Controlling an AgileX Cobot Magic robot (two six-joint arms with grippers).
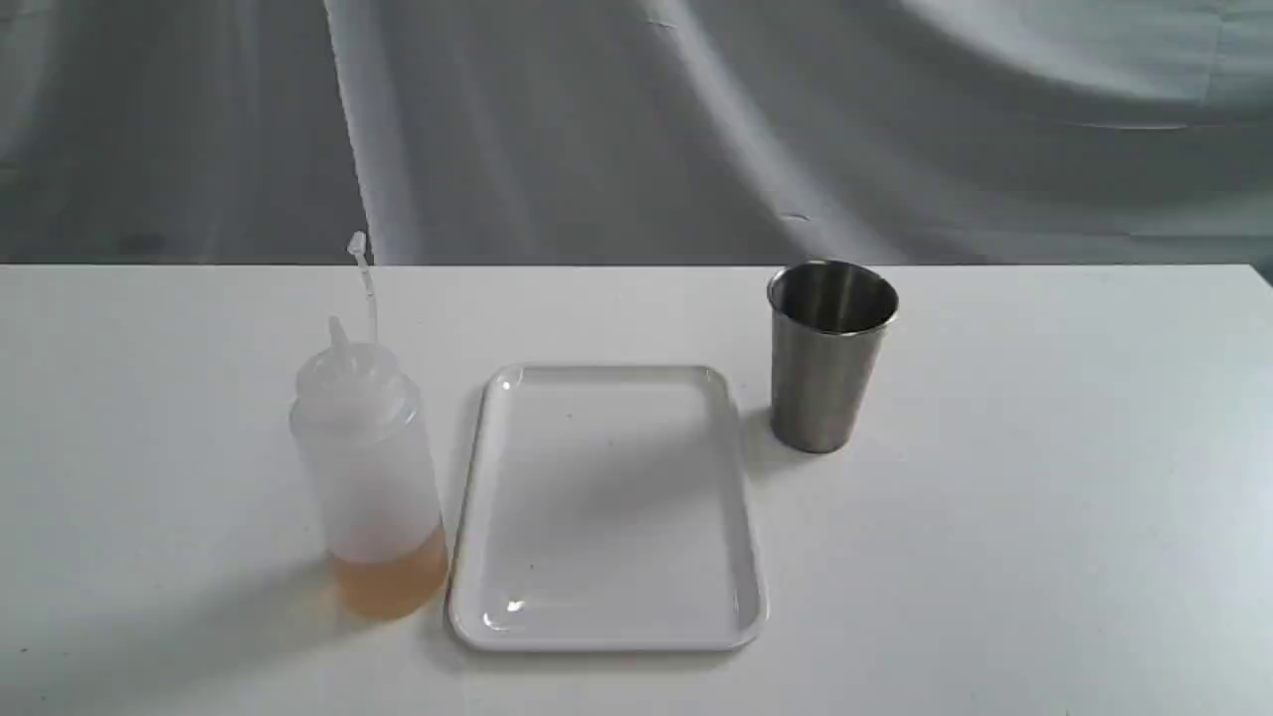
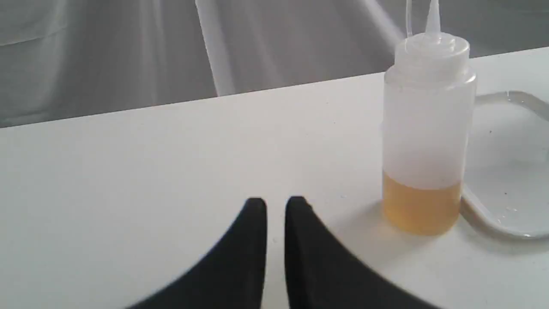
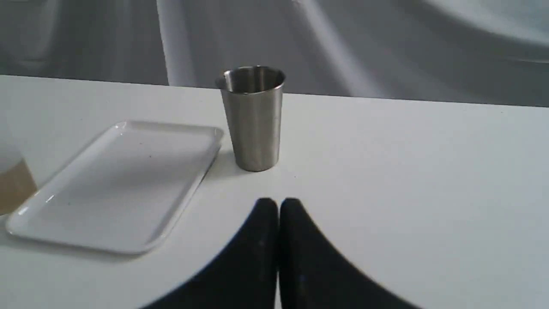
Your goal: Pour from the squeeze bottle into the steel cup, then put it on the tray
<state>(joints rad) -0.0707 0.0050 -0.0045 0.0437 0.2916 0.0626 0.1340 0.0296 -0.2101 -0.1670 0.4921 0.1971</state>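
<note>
Nearest to me, the left claw (image 2: 276,205) hangs well above the table (image 2: 171,171). Its fingers are drawn in to a thin slit and hold nothing. The right claw (image 3: 279,204) is pinched tighter, also empty.

Just past the left fingertips, off their line toward the tray side, stands the squeeze bottle (image 2: 424,141). It is upright with its long axis vertical and its nozzle pointing straight up. The cap strap rises beside the nozzle, and amber liquid sits in the bottom. The tray (image 2: 506,128) lies just right of the bottle, close against its base. I can't tell whether they touch.

Ahead of the right claw the steel cup (image 3: 254,124) stands mouth up, just beside the tray's far corner.

I judge nothing is begun and the right claw's move, likely toward the cup, is the step in hand. The left claw needs to spread wider than the bottle's body, swing across to centre on it, then close on the soft wall gently enough not to squirt early.
</note>
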